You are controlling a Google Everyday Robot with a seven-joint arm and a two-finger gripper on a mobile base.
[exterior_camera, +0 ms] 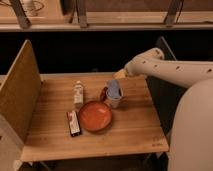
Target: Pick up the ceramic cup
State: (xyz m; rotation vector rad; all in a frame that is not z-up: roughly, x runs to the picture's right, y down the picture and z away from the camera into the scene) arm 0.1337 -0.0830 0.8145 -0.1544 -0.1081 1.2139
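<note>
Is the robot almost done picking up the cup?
Partway. Done: the tool is well above the ceramic cup. In hand: getting hold of it. Left: the lifting, because the cup stands on the table beside the orange bowl, not yet raised.

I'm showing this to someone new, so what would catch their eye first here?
The white robot arm stretched in from the right, its tool well above the small whitish-grey ceramic cup with a blue top. Next, the wide orange-red round bowl in front of it on the wooden table.
</note>
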